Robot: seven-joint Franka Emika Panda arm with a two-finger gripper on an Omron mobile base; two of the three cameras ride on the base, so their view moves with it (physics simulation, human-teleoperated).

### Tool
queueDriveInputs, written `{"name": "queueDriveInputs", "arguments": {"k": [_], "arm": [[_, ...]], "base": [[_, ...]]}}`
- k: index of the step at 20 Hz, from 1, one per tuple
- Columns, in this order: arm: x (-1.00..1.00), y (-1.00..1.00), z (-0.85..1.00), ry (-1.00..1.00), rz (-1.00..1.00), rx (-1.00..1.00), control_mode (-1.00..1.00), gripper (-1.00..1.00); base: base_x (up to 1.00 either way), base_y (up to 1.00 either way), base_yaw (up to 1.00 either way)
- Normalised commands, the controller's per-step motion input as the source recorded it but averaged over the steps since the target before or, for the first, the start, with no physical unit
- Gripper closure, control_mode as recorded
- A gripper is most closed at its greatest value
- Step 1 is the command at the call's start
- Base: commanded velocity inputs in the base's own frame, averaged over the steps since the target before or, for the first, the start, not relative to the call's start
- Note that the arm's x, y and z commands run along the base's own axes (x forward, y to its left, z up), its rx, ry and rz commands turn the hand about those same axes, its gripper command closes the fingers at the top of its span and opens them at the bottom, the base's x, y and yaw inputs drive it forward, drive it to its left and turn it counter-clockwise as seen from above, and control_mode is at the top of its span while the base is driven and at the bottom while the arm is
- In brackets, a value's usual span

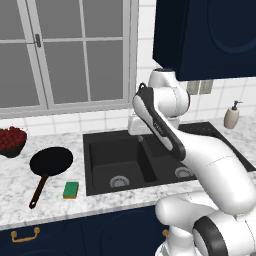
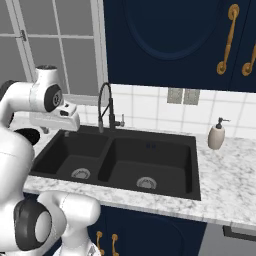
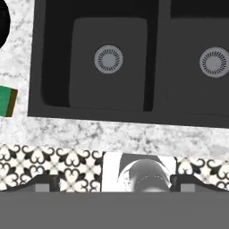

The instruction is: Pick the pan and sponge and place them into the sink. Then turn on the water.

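Left of centre in the left base view, the frying pan [image 1: 51, 161] sits on the marble desk [image 1: 15, 187], handle running down toward the lower left edge. Green-and-yellow sponge [image 1: 71, 189] lies just right of the handle, apart from it, near the desk's front edge. Bowl of red fruit [image 1: 11, 140] at far left, behind the pan. Black double-basin sink [image 1: 95, 172] occupies mid-frame, both basins bare, two grey drains showing. Gripper [image 1: 140, 138] hangs above the left basin, close under the white hand. Hand view looks straight down: left drain [image 3: 108, 58] at upper centre, sponge at the left edge, fingers [image 3: 44, 183] spread wide at the bottom, released, nothing between them. Right base view: spring-neck faucet [image 2: 106, 107] stands behind the divider, no stream; soap dispenser [image 2: 217, 135] at right on the desk.
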Motion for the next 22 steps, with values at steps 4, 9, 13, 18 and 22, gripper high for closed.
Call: {"name": "queueDriveInputs", "arguments": {"k": [4, 9, 13, 18, 22], "arm": [[0.00, 1.00, -0.14, 0.15, 0.00, 0.00, -1.00, -1.00], [0.03, 0.77, -0.28, 0.06, 0.00, 0.00, -1.00, -1.00], [0.00, 0.66, -0.39, 0.06, 0.00, 0.00, -1.00, -1.00], [0.00, 0.61, -0.34, 0.00, 0.00, 0.00, -1.00, -1.00], [0.00, 0.69, -0.36, 0.00, 0.00, 0.00, -1.00, -1.00]], "base": [[0.00, 0.00, 0.00], [0.00, 0.00, 0.00], [0.00, 0.00, 0.00], [0.00, 0.00, 0.00], [0.00, 0.00, 0.00]]}}
